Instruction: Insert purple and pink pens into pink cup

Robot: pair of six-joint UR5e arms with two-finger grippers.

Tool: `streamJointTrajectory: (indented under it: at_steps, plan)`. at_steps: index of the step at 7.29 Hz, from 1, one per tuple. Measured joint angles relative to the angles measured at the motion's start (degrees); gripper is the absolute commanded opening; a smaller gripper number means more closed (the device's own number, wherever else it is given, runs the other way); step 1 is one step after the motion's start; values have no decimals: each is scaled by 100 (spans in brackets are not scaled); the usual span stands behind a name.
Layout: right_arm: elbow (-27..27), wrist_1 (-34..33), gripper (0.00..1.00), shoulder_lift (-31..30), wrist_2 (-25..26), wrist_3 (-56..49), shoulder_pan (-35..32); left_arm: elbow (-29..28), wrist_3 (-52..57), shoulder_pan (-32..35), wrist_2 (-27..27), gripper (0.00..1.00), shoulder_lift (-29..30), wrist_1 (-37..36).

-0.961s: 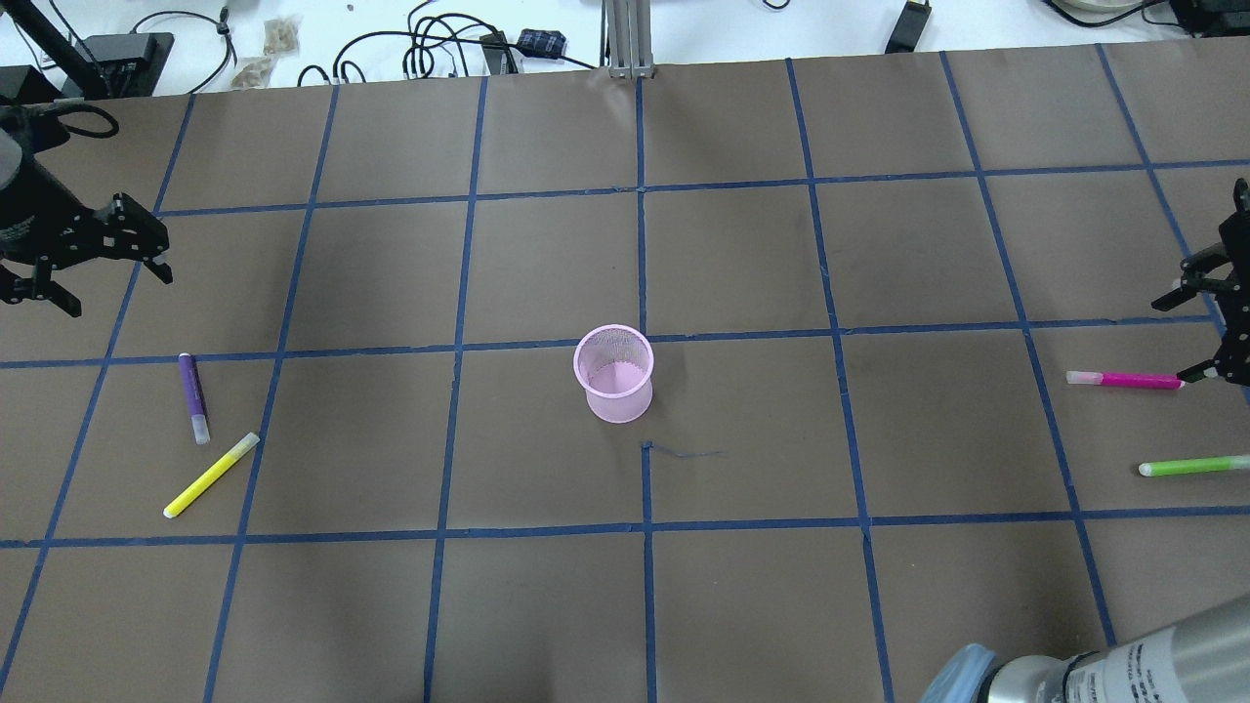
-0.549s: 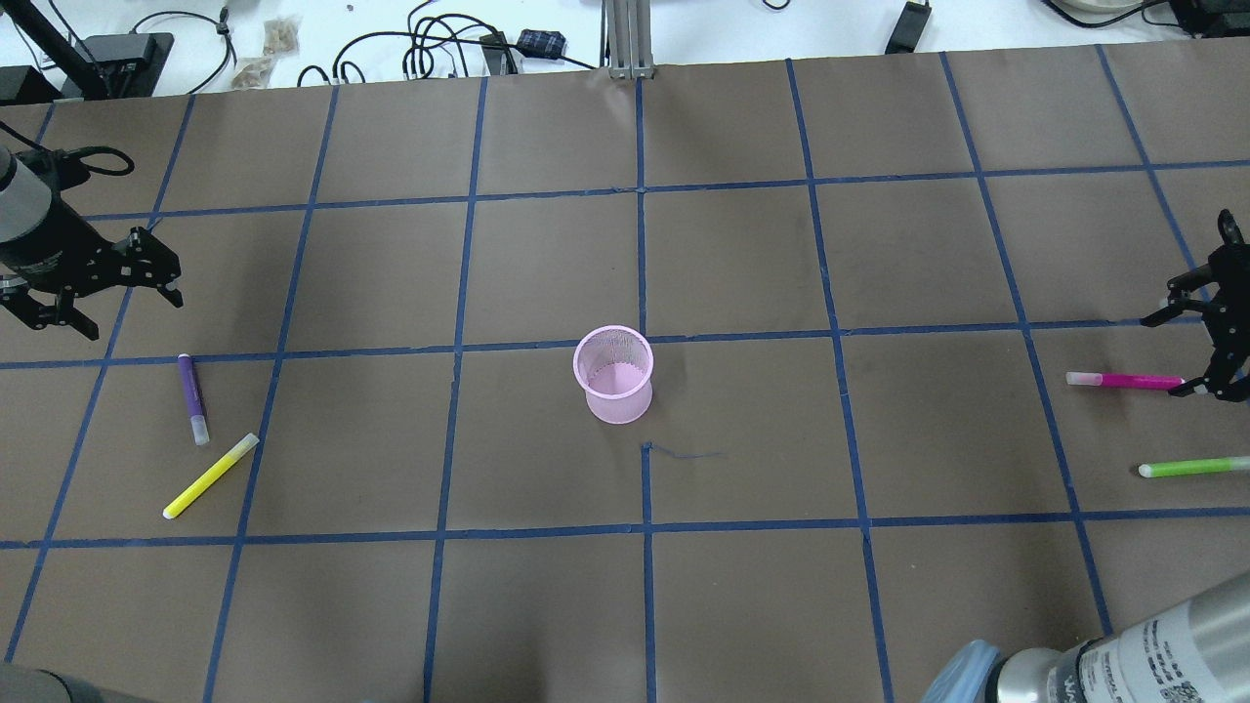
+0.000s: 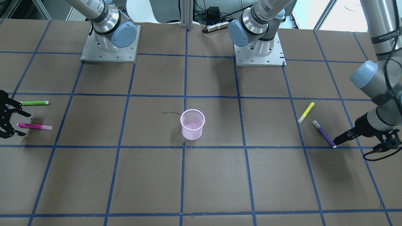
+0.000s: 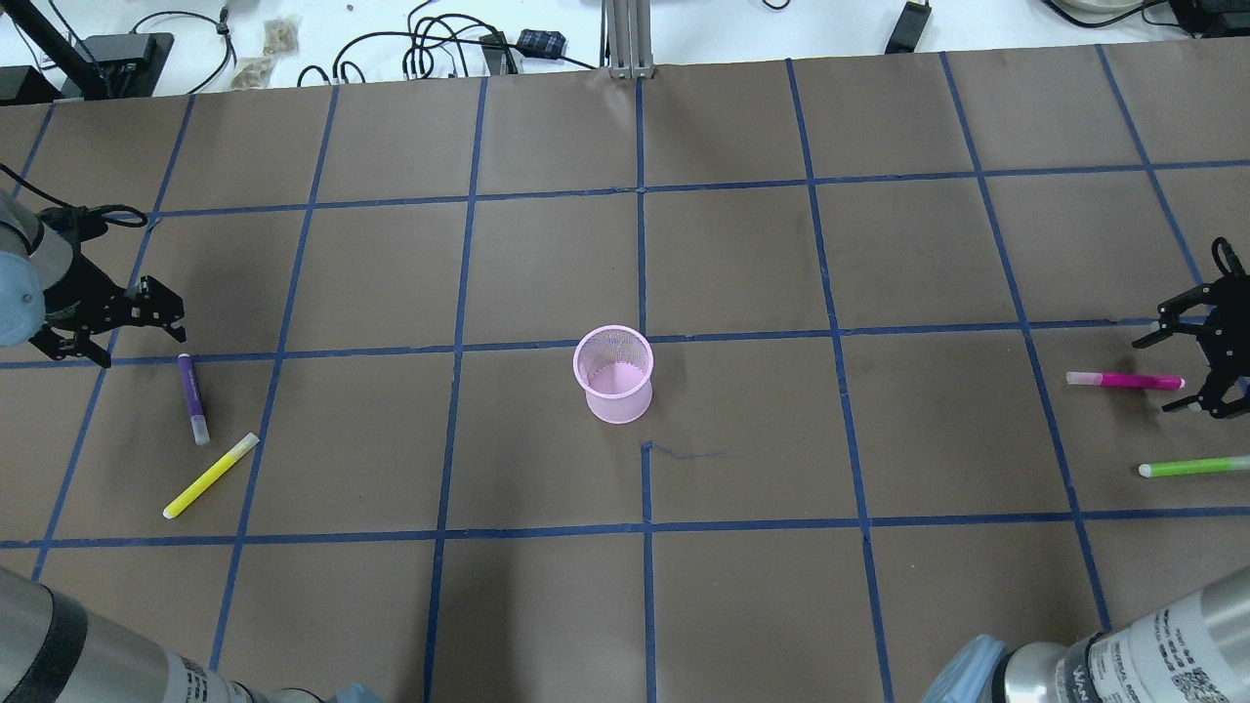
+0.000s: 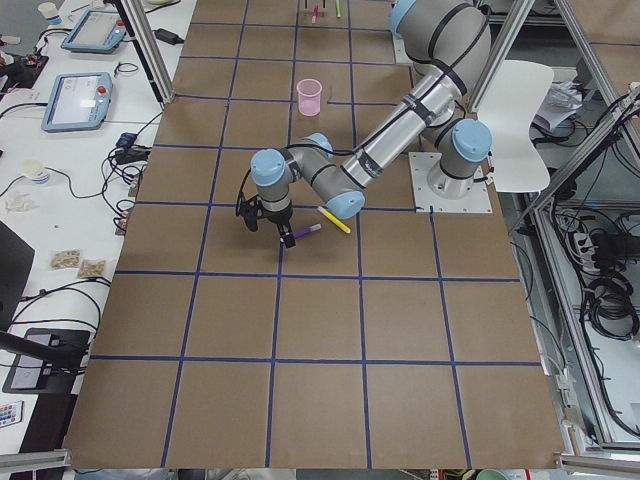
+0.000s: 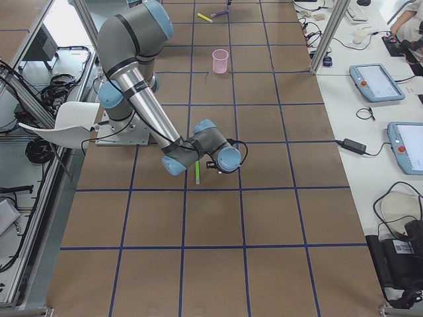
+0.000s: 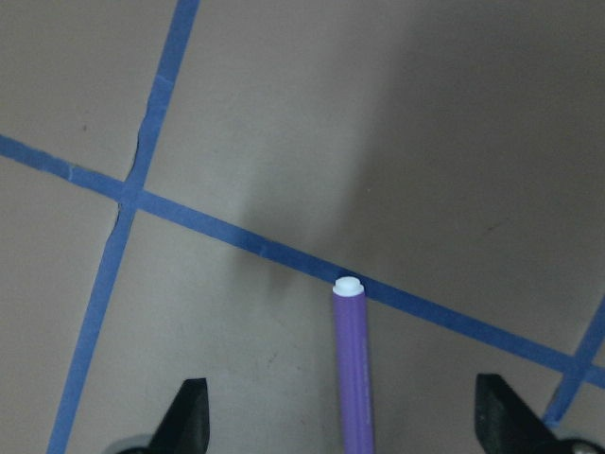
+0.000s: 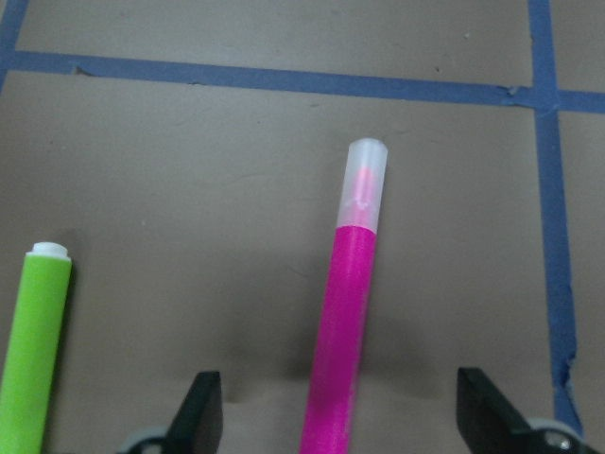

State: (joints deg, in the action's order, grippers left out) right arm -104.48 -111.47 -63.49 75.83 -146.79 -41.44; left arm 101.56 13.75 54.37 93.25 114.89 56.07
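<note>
At 9 and 3 o'clock of the pink cup [image 4: 613, 376], my left gripper [image 4: 144, 348] and right gripper [image 4: 1172, 379] hang spread and empty, each lined up over its pen's end. I should descend centred on the purple pen [image 4: 192, 395] and pink pen [image 4: 1123, 379] barrels before closing. Wrist views crop both pens' near ends; clearance above the table [image 4: 742, 264] is unclear.

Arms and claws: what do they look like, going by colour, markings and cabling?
The left arm and right arm are silver-grey tubes with pale blue round joint caps and black printed lettering. The left claw and right claw are black, each with two angular fingers. A thin black cable loops off the left wrist.
</note>
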Motion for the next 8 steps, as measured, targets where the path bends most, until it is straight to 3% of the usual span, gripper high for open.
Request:
streamJointTrajectory:
  at_steps: [1, 2, 4, 6, 7, 8]
  plan:
    - [-48, -45, 58, -4, -6, -52, 2, 0, -150, -2, -7, 100, 99, -47]
    - [-65, -84, 40, -9, -36, -70, 4, 0, -387, 6, -21, 100, 165, -76]
    - [-63, -128, 21, -18, -110, -72, 4, -4, -697, 36, -21, 94, 309, -185]
    - [-75, -248, 10, -33, -121, -67, 4, -4, -794, 51, -31, 88, 422, -273]
    - [-77, -281, 7, -51, -118, -46, 4, -17, -773, 53, -35, 74, 443, -286]
    - [-63, -289, 6, -82, -115, -31, 5, -29, -755, 55, -45, 68, 454, -291]
